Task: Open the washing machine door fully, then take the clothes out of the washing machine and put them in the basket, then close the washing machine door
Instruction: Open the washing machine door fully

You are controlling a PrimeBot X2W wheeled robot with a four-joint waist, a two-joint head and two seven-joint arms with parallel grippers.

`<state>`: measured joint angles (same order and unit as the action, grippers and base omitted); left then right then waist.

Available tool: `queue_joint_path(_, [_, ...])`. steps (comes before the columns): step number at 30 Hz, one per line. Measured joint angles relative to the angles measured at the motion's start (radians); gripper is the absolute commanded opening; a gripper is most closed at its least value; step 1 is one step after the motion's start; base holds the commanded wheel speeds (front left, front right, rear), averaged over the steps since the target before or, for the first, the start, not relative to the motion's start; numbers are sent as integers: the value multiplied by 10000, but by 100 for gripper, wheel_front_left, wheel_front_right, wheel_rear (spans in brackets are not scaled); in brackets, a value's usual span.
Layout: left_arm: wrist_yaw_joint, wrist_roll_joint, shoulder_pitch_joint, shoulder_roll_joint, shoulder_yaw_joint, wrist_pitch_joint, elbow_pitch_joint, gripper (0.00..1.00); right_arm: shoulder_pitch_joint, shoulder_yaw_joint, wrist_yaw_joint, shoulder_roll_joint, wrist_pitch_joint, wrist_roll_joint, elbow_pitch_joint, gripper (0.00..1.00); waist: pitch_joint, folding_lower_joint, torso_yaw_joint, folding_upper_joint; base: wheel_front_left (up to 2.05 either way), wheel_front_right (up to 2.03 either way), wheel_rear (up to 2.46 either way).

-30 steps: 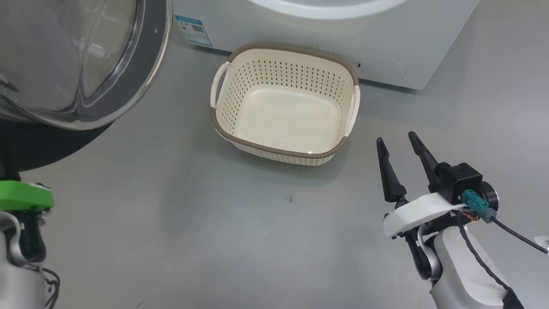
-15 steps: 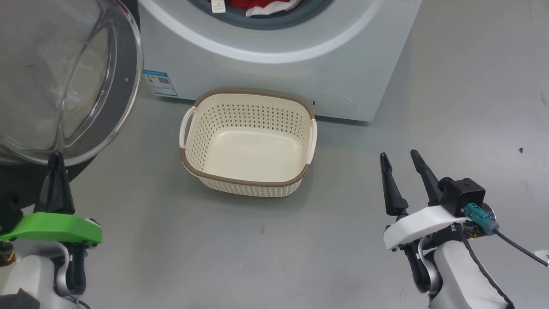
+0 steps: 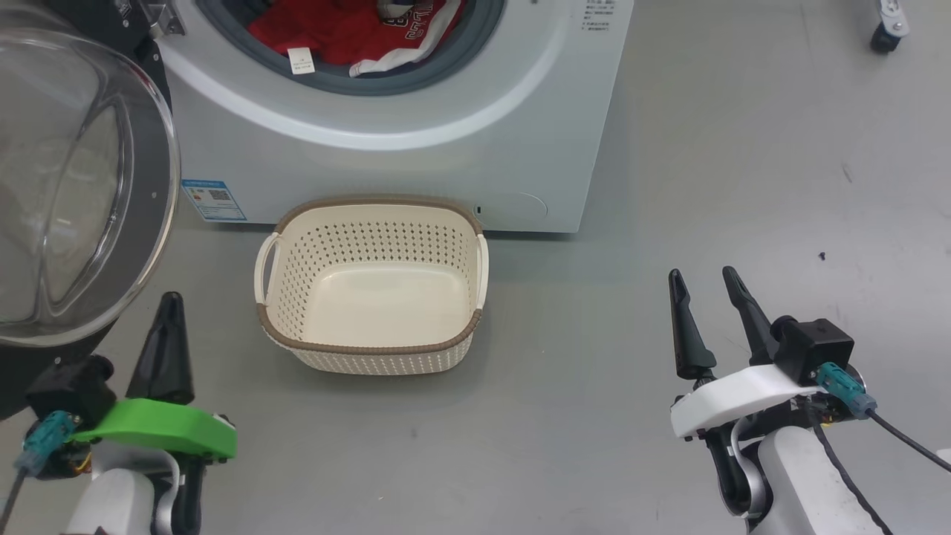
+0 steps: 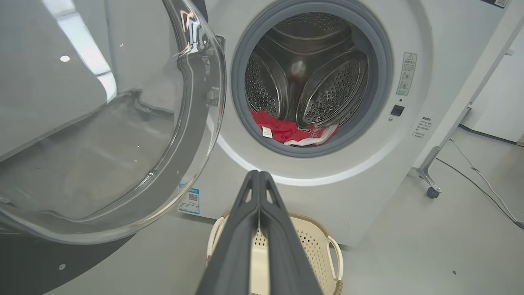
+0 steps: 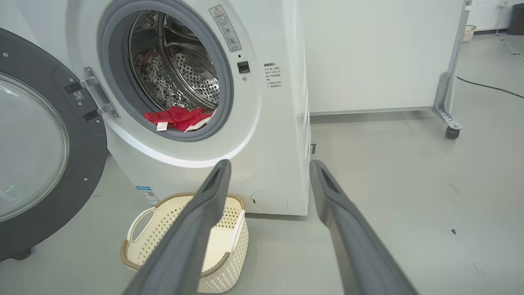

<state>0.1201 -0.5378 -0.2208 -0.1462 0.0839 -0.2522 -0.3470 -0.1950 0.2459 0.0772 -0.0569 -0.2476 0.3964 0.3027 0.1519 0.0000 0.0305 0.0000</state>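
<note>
We find the washing machine door (image 3: 74, 193) open, the clothes (image 3: 342, 33) inside, the basket (image 3: 371, 348) empty; left tool (image 3: 171, 301) clenched, right tool (image 3: 702, 275) released.

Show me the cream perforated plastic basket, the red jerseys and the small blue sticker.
Cream perforated plastic basket (image 3: 371, 348), head view, on its brown near rim.
Red jerseys (image 4: 286, 129), left wrist view, on the red fabric's middle.
Small blue sticker (image 3: 214, 200), head view, on its centre.

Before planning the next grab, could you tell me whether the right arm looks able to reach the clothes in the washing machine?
Probably yes: the door stands wide open, the clothes lie at the front of the drum, and the open right gripper holds nothing.
</note>
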Motion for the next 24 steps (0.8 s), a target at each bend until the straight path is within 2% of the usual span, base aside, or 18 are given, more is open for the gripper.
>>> queue_joint_path(3, [2,142,170,79,244,0,58,0,65,-69,-8,4,0,2,-113,100,-83,0,-133,0,0,0,0])
queue_joint_path(4, [2,146,223,92,297,0,61,18,98,-102,-19,12,0,2,-182,100,-104,0,-166,0,0,0,0])
queue_joint_path(5, [4,146,264,121,318,0,75,44,140,-132,-21,10,0,2,-226,100,-118,0,-190,0,0,0,0])
queue_joint_path(6, [4,146,293,148,328,0,102,96,183,-148,-27,10,0,2,-247,100,-127,0,-207,0,0,0,0])
queue_joint_path(7, [4,150,321,161,339,0,144,100,221,-151,-71,10,0,2,-267,100,-133,0,-220,0,0,0,0])
queue_joint_path(24, [4,383,667,355,460,0,391,100,423,-178,-96,31,-2,-2,-640,100,-138,0,-323,0,0,0,0])
